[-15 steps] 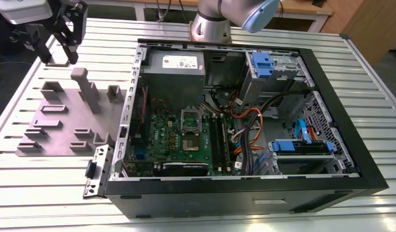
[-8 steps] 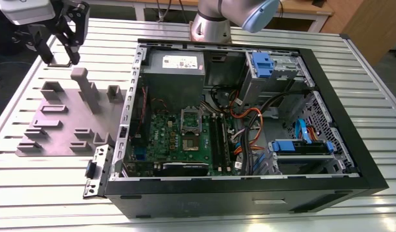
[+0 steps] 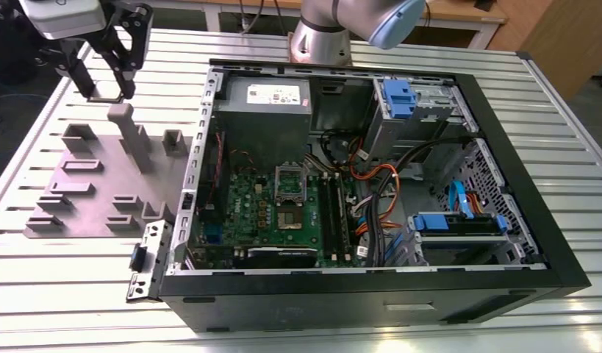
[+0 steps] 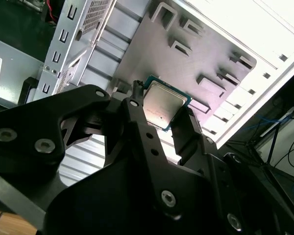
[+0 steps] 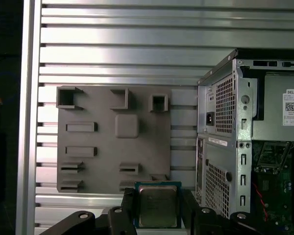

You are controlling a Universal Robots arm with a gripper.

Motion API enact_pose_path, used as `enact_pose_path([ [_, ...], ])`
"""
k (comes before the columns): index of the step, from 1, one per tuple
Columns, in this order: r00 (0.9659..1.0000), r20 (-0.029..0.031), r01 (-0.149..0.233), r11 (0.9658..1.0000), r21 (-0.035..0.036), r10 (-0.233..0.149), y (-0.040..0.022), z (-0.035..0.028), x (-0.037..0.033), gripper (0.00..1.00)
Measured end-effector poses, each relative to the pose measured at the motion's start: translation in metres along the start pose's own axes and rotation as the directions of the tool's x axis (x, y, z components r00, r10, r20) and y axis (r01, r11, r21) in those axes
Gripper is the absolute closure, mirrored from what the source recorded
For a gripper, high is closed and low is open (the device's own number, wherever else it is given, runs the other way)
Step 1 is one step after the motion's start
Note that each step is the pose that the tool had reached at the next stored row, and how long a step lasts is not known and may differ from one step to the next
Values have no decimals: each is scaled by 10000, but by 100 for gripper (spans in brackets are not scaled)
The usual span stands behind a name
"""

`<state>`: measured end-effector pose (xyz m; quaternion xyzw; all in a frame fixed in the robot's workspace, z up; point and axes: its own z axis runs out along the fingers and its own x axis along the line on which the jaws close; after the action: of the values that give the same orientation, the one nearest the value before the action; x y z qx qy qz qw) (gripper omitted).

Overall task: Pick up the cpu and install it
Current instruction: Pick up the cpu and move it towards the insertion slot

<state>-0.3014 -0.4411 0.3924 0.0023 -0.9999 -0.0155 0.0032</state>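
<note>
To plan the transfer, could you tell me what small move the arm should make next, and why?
Probably carry the cpu across toward the motherboard socket: the gripper is shut on it over the grey holder tray, outside the case at the exterior view's left.

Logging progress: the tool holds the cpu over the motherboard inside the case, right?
No. The tool holds the cpu over the grey holder plate beside the case, not over the motherboard; the first wrist view shows it.
</note>
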Motion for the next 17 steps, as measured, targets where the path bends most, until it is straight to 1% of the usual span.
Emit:
enact_pose_path([
  [3, 10000, 0, 1, 10000, 0, -1, 0, 0, -33, 53],
  [17, 10000, 0, 0, 10000, 0, 0, 0, 0, -59, 53],
])
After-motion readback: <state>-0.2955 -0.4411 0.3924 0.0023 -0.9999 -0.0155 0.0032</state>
